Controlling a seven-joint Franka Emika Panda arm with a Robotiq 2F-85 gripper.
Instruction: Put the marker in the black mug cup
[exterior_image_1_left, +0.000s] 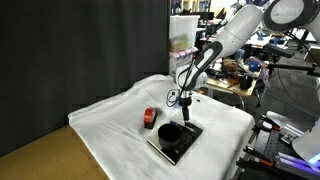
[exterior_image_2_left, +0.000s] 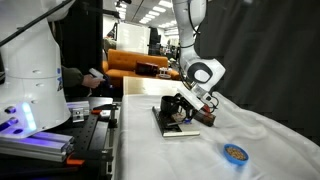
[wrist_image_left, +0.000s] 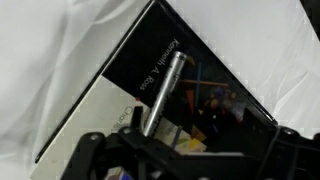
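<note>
Gripper: the gripper (wrist_image_left: 190, 152) hangs over the dark slab (wrist_image_left: 205, 85), jaws spread wide with nothing between them, seemingly lined up to straddle the marker.
Marker: a silvery marker (wrist_image_left: 165, 90) lies flat on the slab's cover beneath the jaws, not yet in the cup.
Black mug cup: the black mug cup (exterior_image_1_left: 170, 131) stands upright, apparently on the same slab, just beside the gripper, which would make the carry short.
Table: the slab rests near one edge of the cloth-covered table (exterior_image_1_left: 110, 115), with a red object (exterior_image_1_left: 150, 117) close by.
Wrist view alone: shows the marker and the cover lettering, but no cup.
Exterior views alone: show the cup and the arm. The marker is too small to find. A blue disc (exterior_image_2_left: 235, 152) lies well apart from the slab.
</note>
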